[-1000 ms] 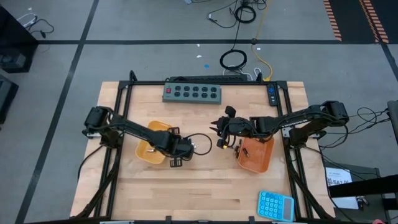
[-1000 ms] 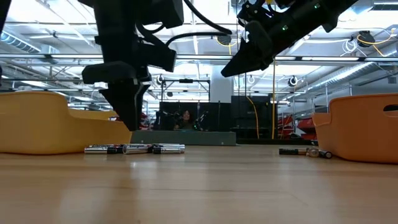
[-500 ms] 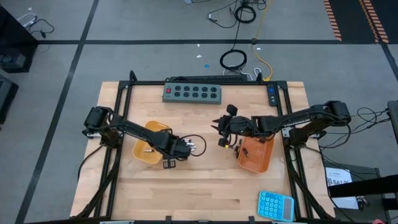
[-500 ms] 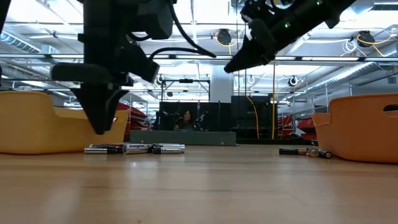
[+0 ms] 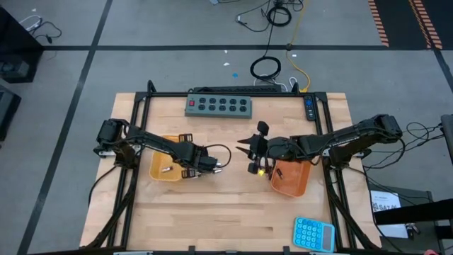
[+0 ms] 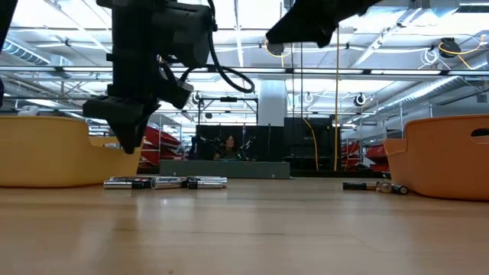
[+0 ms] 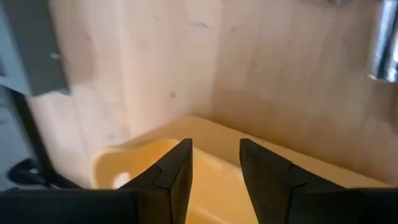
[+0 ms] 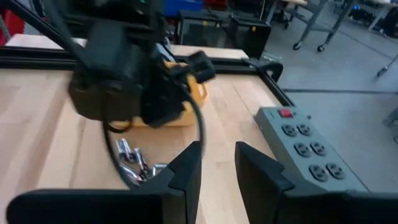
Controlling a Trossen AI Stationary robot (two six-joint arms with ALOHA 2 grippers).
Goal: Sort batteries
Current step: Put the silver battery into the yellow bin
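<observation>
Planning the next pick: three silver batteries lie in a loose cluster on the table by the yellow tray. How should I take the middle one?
Grip the middle battery across its barrel at mid-length, coming straight down. It lies flat on its side in a loose cluster, with neighbours close along its long sides too. The left tool, at the yellow tray, is nearest.

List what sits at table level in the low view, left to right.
Left orange tray → cluster of batteries lying on the table → a few more batteries → right orange tray.
</observation>
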